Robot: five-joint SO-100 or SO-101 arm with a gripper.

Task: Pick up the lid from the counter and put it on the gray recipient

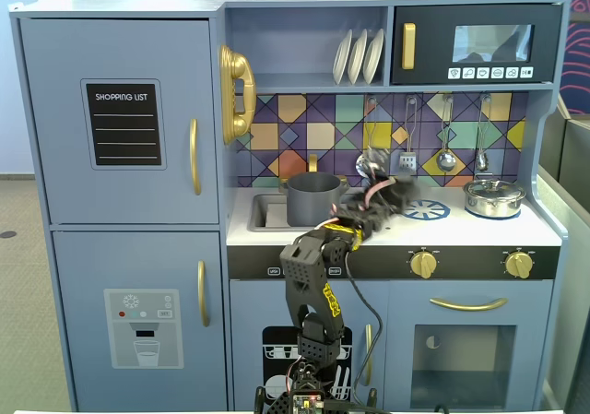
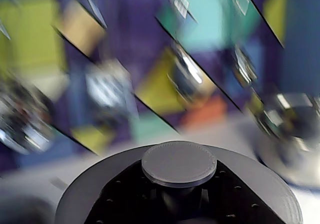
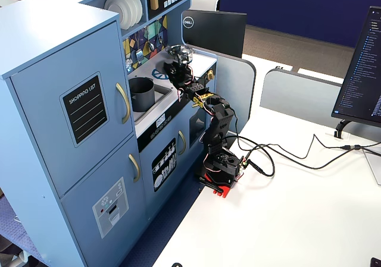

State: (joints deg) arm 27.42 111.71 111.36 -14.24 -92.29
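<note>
In the wrist view my gripper (image 2: pixel 180 200) is shut on the stem under the knob of the dark-gray lid (image 2: pixel 100 184), with its black jaws on either side of the stem. The tiled wall behind is motion-blurred. In a fixed view the gripper (image 1: pixel 395 194) holds the lid over the pale counter (image 1: pixel 461 231), between the printed blue burner ring (image 1: pixel 427 210) and the gray recipient (image 1: pixel 313 198). The recipient is open-topped and stands to the gripper's left in the sink. In another fixed view the gripper (image 3: pixel 173 69) is to the right of the recipient (image 3: pixel 141 93).
A shiny silver pot with its lid (image 1: pixel 493 196) stands at the counter's right end and shows blurred in the wrist view (image 2: pixel 290 121). Utensils (image 1: pixel 446 159) hang on the tiled wall behind. A gold phone (image 1: pixel 235 93) hangs above the sink (image 1: pixel 265 213).
</note>
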